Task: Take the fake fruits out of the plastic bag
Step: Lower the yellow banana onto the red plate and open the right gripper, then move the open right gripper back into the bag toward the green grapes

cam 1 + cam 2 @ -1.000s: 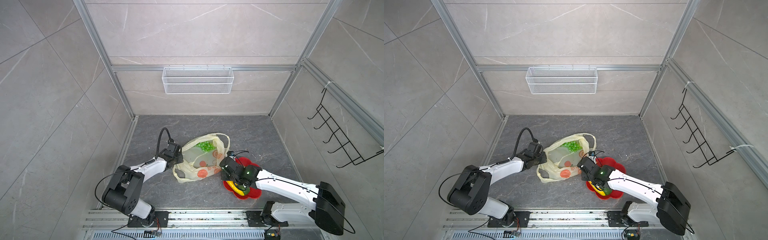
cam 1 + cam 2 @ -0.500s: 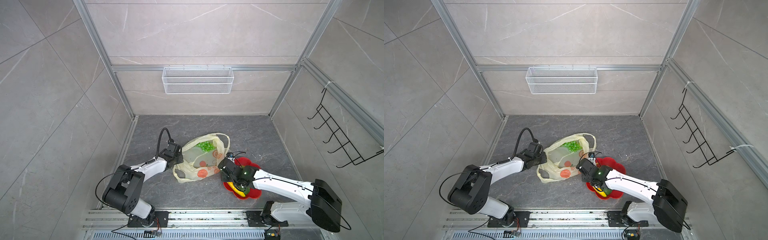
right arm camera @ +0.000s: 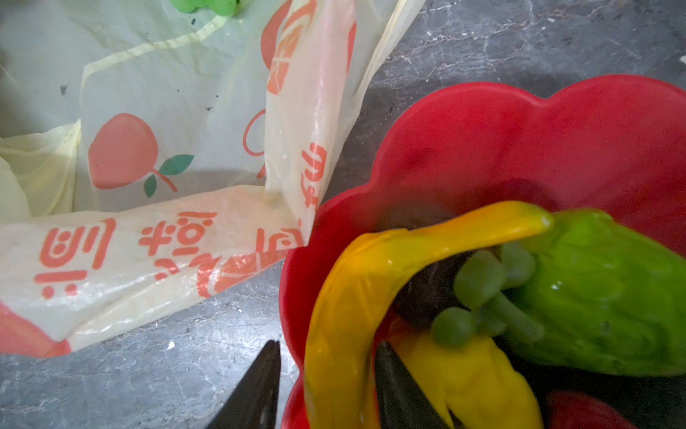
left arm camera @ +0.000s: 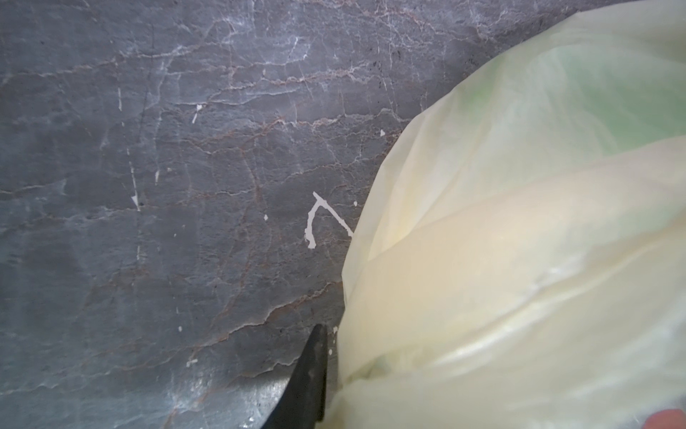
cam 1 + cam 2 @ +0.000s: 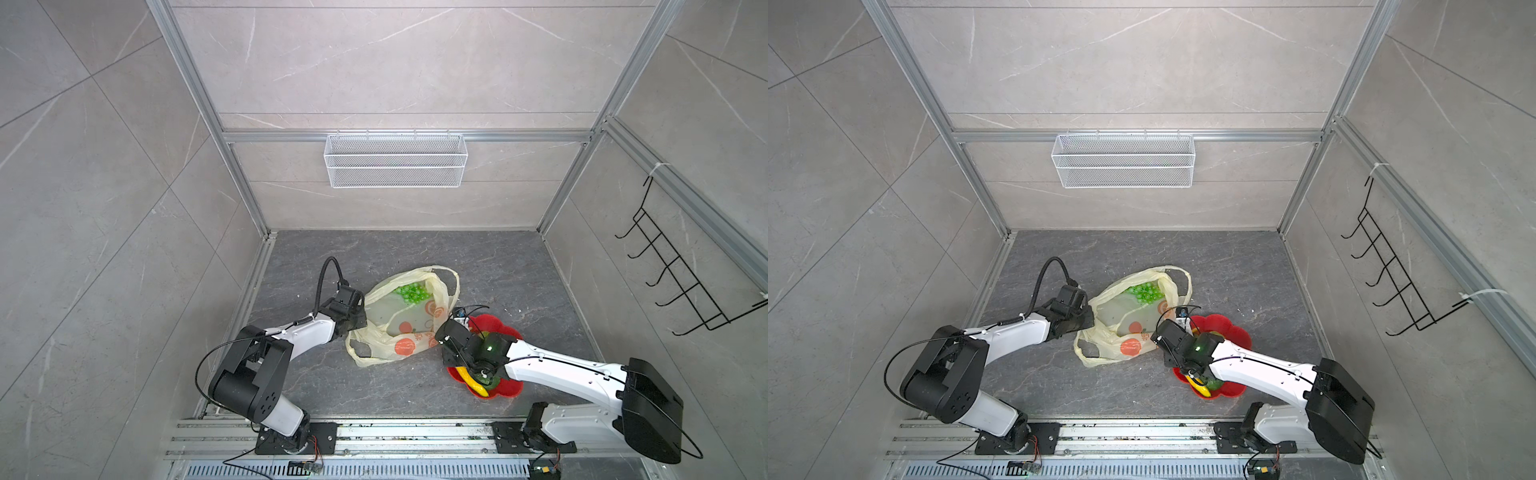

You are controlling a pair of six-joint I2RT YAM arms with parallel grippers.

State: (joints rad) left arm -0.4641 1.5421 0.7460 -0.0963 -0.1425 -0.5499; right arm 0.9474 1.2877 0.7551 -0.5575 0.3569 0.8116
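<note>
The fake fruits are now divided between two places. The green grape bunch [image 5: 411, 293] is still inside the plastic bag [image 5: 382, 309], which lies with its mouth open on the dark floor [image 4: 148, 223], about in the middle. I cannot make out any other fruit through the film. The banana [image 3: 349, 297], the bumpy green fruit [image 3: 601, 289], a few small green balls on a stalk [image 3: 479, 293] and something red [image 3: 582, 412] at the edge of the right wrist view are already on the red plate [image 3: 519, 130], which touches the bag's side. So I judge the work more than half done, with at least the grapes left to fetch. The right gripper [image 3: 329, 343] hangs low over the plate with its jaws apart. One finger is outside the rim and the other is behind the banana, which lies between them and, as I read it, is not pinched. The left gripper [image 5: 360, 320] is at the left edge of the bag. In the left wrist view the film gathers in pleats at its one visible finger [image 4: 310, 379] and hides the second, so I take it as clamped on the bag's edge, holding the mouth open. Compared with one second ago, the right arm has shifted a little toward the bag, while the bag, the grapes, the banana and the left arm are where they were. The earlier views are too small to show the jaws.
</note>
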